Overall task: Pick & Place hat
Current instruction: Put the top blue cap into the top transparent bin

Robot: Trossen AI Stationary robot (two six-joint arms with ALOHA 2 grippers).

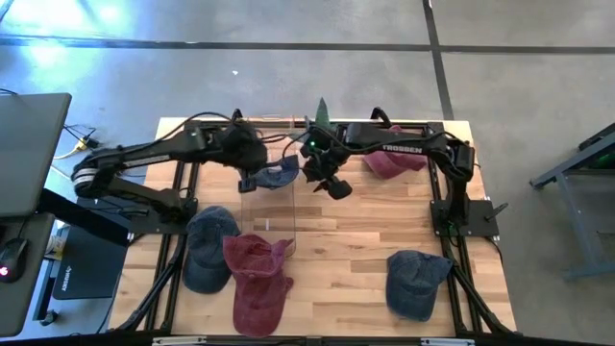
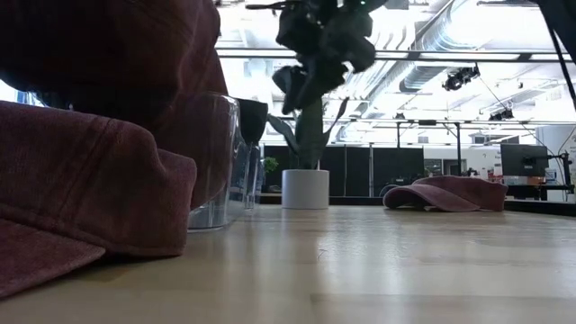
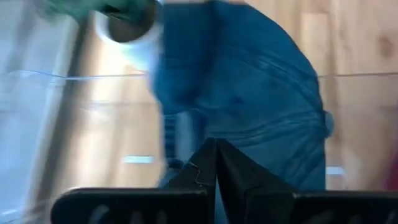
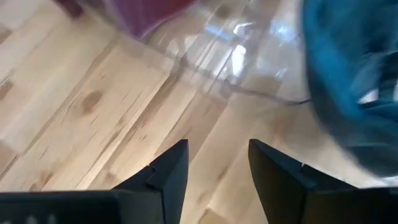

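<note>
The blue hat (image 1: 281,175) hung above the desk (image 1: 365,231) near its far edge, pinched in the left end effector (image 1: 259,179); the right end effector (image 1: 332,185) stood apart just beside it, holding nothing

L arm (image 1: 144,159) at blue hat (image 1: 279,176), R gripper (image 1: 332,183) beside, red hats (image 1: 259,279) front

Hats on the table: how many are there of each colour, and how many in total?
Blue hats: 3, one at the left front, one at the right front, one at the back centre, beside the left end effector.
Red hats: 3, two at the front, one at the back right.
Total: 6 hats.
</note>
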